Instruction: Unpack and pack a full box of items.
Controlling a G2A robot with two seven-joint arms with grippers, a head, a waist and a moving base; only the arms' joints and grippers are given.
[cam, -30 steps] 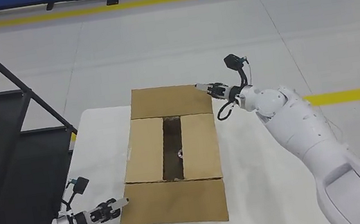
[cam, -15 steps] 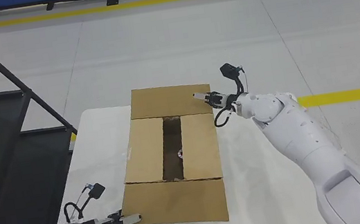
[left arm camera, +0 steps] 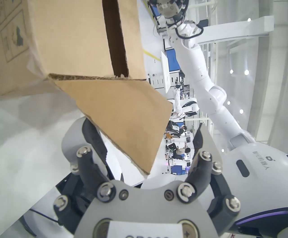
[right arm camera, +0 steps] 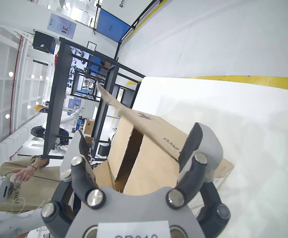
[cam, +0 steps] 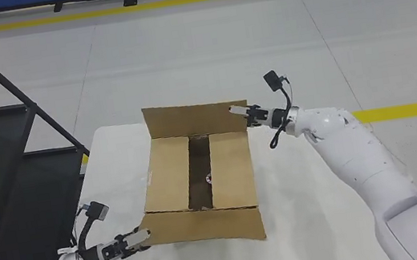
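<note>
At the tabletop's (cam: 113, 168) middle, the box's (cam: 168, 176) far flap (cam: 191, 120) and near flap (cam: 203, 226) are best levered up and inward evenly, each being straddled by wide-open jaws gripping nothing.

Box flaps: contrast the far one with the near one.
The far flap is at the right pincer, the near flap at the left pincer. The far flap is met at its right corner, the near flap at its left. Both are brown cardboard, tilted up, between open fingers.
</note>
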